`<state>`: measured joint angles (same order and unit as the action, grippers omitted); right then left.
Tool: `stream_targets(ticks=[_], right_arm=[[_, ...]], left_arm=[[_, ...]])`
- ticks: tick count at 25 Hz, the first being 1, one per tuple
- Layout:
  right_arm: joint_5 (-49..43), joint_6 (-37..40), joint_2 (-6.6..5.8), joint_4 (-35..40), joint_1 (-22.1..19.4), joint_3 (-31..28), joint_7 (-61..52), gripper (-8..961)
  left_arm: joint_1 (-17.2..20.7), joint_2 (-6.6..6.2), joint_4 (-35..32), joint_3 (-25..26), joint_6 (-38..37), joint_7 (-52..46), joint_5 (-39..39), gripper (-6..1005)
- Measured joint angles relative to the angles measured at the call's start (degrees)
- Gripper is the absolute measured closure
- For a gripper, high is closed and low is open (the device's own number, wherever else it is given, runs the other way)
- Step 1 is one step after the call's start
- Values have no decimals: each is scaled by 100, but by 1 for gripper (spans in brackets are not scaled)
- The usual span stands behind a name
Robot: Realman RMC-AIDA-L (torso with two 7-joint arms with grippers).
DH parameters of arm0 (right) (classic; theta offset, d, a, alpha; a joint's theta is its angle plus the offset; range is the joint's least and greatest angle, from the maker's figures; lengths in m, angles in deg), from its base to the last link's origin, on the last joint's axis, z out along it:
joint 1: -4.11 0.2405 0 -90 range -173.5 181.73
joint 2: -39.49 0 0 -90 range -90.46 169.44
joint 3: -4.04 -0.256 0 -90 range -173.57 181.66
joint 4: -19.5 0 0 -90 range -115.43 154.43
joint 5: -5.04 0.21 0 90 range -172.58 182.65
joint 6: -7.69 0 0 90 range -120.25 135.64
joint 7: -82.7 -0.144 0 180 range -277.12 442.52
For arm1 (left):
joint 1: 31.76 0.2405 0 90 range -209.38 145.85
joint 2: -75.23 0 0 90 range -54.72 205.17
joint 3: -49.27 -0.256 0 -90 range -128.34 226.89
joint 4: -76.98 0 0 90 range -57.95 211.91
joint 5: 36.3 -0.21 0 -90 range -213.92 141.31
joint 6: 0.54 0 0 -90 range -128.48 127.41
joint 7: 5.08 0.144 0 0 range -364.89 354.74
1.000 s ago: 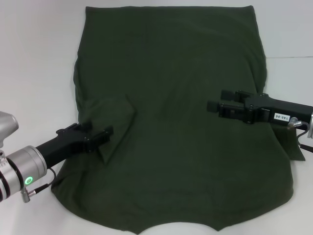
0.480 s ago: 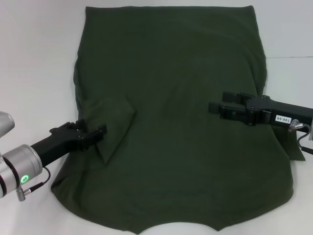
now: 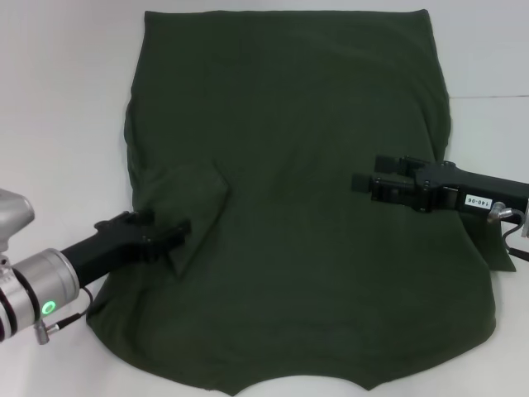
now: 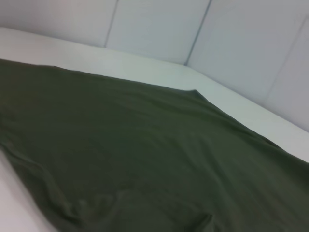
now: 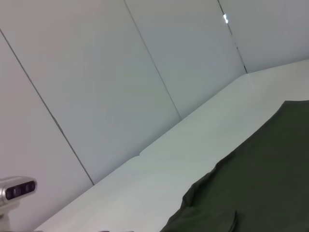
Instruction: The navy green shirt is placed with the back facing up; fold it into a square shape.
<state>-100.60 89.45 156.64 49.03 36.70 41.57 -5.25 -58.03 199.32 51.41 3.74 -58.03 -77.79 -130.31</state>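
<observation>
The navy green shirt [image 3: 297, 190] lies spread flat over most of the white table. Its left sleeve [image 3: 188, 198] is folded inward onto the body. My left gripper [image 3: 172, 223] is low at the near edge of that folded sleeve, open, with its tips touching or just above the cloth. My right gripper [image 3: 365, 169] hovers open over the right half of the shirt, holding nothing. The right sleeve [image 3: 496, 248] sticks out under the right arm. In the left wrist view the shirt [image 4: 145, 154] fills the lower part. In the right wrist view only a corner of the shirt [image 5: 256, 193] shows.
The white table [image 3: 58, 124] shows bare strips on both sides of the shirt. Pale wall panels [image 5: 120, 72] stand close behind the table's far edge. The shirt's neckline lies near the table's front edge.
My left gripper drew back to the left, then came forward again to the folded sleeve's edge, slightly lower. The right gripper barely shifted. The shirt lies as before.
</observation>
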Motion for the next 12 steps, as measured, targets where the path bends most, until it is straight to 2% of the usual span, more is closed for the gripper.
stream_targets(ticks=[5,12], right_arm=[[0,5,0,0,-3,0,1,62],[0,7,0,0,-7,0,3,63]], left_arm=[[-18,1,8,-404,-22,-21,-3,234],[-28,-5,-32,-550,-545,-23,-7,234]])
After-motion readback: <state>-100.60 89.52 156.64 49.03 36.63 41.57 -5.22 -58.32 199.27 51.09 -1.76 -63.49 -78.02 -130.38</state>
